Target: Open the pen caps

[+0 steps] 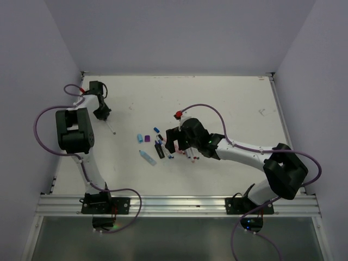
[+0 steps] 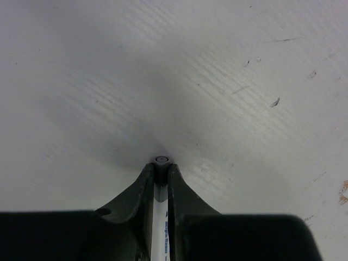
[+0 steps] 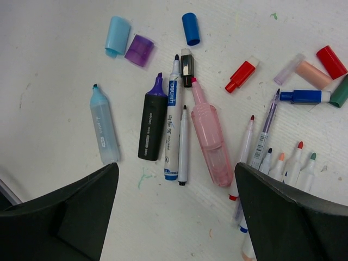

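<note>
Left gripper (image 2: pixel 161 173) clamped on a slim white pen (image 2: pixel 161 228), its long axis running out between the jaws toward the table (image 2: pixel 81 81); the protruding grey end may be a cap. Right gripper (image 3: pixel 176 179) hangs wide open, well apart, over loose pen caps (image 3: pixel 117 36).

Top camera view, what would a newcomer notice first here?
A colourful scatter of uncapped pens and loose caps lies mid-table, right under the open right gripper. Off at the far left, the left gripper is shut on a slim white pen.
</note>
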Motion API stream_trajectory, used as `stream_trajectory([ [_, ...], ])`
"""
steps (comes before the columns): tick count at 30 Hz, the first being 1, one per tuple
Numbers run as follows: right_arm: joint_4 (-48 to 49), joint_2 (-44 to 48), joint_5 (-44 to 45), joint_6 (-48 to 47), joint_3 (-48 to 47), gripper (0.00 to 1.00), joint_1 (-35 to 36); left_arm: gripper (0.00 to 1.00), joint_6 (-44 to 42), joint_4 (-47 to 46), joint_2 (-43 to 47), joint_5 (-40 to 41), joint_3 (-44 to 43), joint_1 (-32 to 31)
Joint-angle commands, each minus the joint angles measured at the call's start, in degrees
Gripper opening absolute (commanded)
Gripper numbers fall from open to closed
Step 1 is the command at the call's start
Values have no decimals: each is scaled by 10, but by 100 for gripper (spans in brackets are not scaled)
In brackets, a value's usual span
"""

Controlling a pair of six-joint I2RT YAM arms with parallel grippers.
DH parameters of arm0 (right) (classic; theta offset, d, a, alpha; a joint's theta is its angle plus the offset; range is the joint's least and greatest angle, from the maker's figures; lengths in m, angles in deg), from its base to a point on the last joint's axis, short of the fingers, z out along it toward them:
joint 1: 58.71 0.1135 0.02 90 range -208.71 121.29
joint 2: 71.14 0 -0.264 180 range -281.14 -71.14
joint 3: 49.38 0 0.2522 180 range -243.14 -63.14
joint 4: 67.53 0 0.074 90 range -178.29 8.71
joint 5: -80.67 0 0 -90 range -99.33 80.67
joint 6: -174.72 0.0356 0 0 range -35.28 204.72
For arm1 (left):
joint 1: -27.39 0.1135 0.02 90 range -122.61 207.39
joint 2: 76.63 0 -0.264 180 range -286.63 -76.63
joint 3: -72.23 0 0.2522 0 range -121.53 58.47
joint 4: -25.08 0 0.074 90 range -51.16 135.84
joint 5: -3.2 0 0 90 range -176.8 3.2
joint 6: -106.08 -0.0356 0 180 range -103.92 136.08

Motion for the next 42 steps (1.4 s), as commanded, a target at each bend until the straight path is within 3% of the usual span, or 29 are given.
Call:
stream_trajectory([
  [1,31,27,0,-5,8,91,2,3,11,9,20,-33,49,3],
  [12,111,48,-75,-10,15,91,5,0,83,-135,265,-129,250,-14],
  [26,173,-28,-126,30,-68,88,24,0,168,-211,519,-122,365,-188],
  [32,189,-74,-122,49,-114,83,26,0,175,-226,555,-98,373,-258],
  [39,184,-111,-122,52,-147,80,27,0,182,-239,577,-75,383,-293],
  [42,184,-120,-122,52,-150,74,28,0,181,-243,584,-72,384,-300],
])
